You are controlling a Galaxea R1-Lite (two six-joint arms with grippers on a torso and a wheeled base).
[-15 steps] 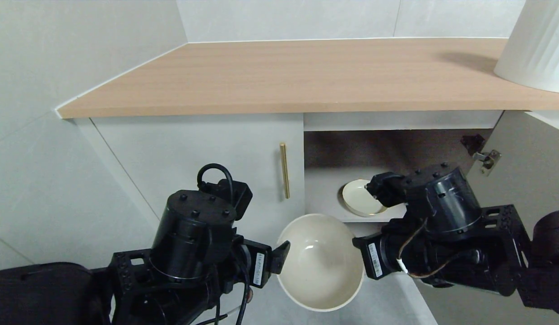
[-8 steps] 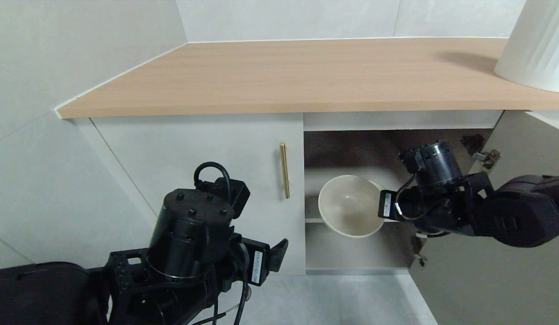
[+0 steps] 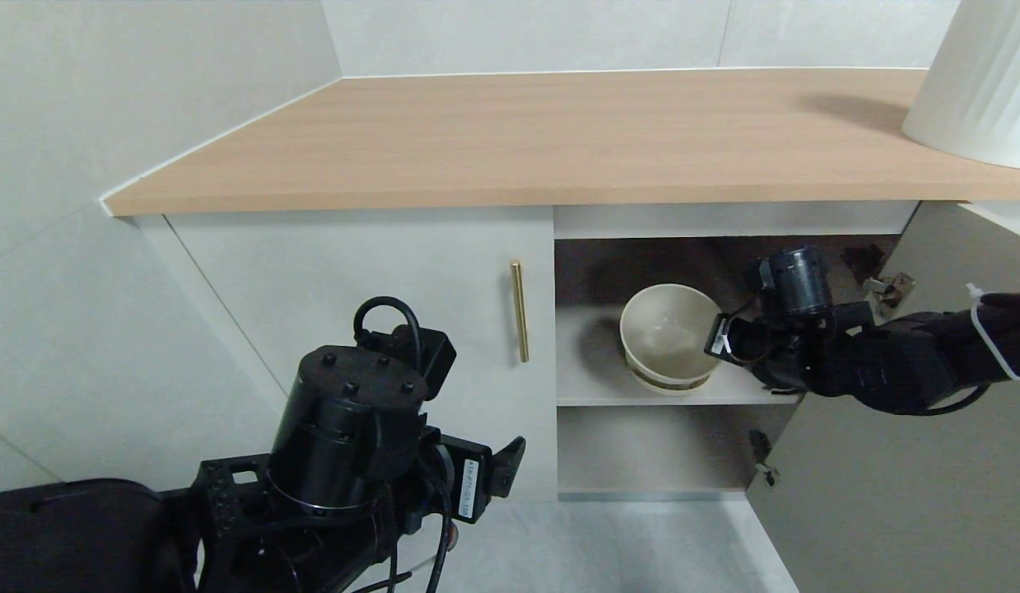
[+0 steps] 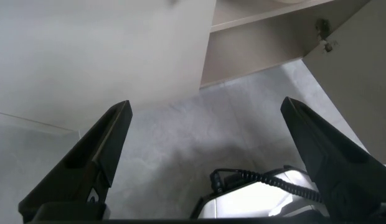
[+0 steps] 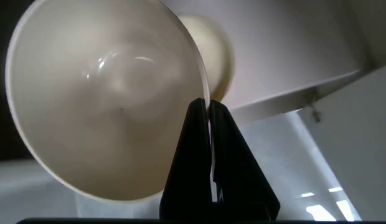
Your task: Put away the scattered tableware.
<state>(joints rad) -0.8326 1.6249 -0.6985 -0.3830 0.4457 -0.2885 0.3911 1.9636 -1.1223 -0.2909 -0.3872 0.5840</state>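
Head view first: the right end effector [image 3: 718,342] is deep inside the open cabinet [image 3: 724,221], clamped on the rim of the cream bowl [image 3: 670,333]. The bowl sits tilted over the small plate [image 3: 670,384] on the upper shelf [image 3: 588,362]. A second ago that bowl was hanging low out front between the two arms, half a second ago it was just at the cabinet opening, and now it's over the shelf, so the carry looks basically done and what's left is probably the set-down and let-go (can't tell from here if the bowl is fully resting on the plate yet). The left arm [image 3: 345,428] has barely budged, parked low in front of the closed door, and the wooden tabletop [image 3: 518,140] above isn't involved. Left wrist view: the left end effector [image 4: 205,106] has its fingers spread wide apart with nothing between them, just grey floor [image 4: 180,162] underneath. Right wrist view: both fingers pinch the bowl's rim together, with the plate peeking out just beyond the bowl's edge.
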